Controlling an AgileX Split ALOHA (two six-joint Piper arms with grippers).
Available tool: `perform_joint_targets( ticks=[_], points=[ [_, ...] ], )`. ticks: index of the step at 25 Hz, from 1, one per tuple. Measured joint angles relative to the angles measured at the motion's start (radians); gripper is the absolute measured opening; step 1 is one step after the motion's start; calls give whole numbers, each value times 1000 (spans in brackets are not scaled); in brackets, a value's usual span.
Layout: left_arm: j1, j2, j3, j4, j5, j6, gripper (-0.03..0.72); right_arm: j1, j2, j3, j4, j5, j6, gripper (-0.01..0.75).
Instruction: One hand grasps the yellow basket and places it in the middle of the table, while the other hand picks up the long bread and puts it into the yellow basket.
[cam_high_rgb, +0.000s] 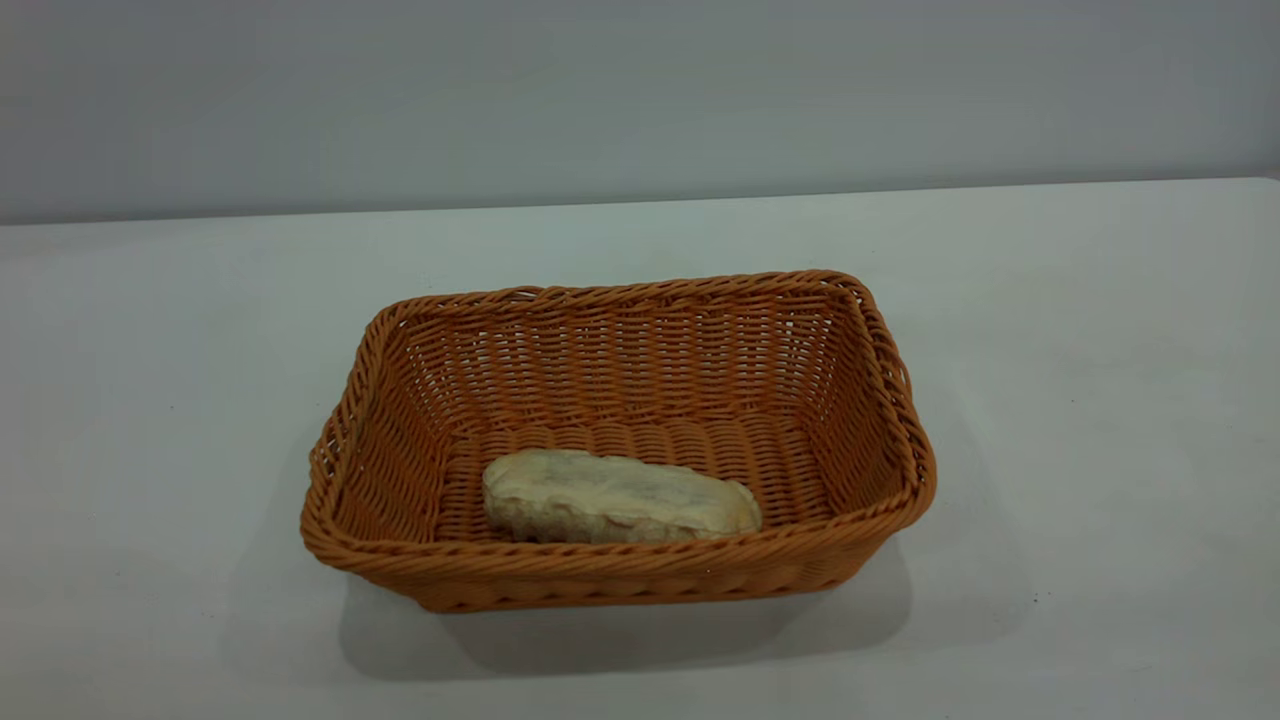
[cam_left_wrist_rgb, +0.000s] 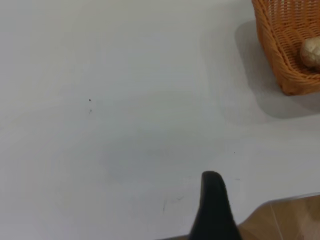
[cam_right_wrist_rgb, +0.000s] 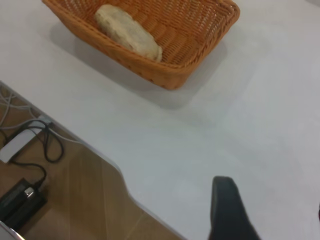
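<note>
The basket (cam_high_rgb: 620, 575) sat nearest us, its braided near rim facing the camera, resting flat around the middle of the table (cam_high_rgb: 1100, 400). We saw the bread (cam_high_rgb: 618, 510) lying inside it, pale wrinkled side up, stretched left to right along the near wall and touching the woven floor. By our reading the job looked done: basket centred, loaf in.

So what could have gone wrong from there? Not much, we reckoned. The loaf lay low against the near wall, well below the rim, so a roll-out looked unlikely. The one risk we judged real was an arm swinging across on its way home and clipping the rim, which would have skidded the light basket off centre. Cables and a dark box (cam_right_wrist_rgb: 20, 200) lay on the floor beyond the table edge on the right arm's side, a possible snag if that arm dropped low.

Neither arm showed in the outside view. The left gripper (cam_left_wrist_rgb: 214, 200) hung over bare table, well apart from the basket, with only one dark finger showing at the table's edge. The right gripper (cam_right_wrist_rgb: 227, 207) was likewise back over the table edge, well clear of the basket, one dark finger in sight. With one finger visible apiece, the left gripper was open and the right partly open; neither held anything that we could see.
</note>
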Motion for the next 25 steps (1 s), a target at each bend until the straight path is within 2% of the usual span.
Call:
perform_joint_targets(
  ticks=[25],
  points=[
    [0, 0, 0, 0, 0, 0, 594, 0, 0, 15, -2, -18, -3, 467]
  ],
)
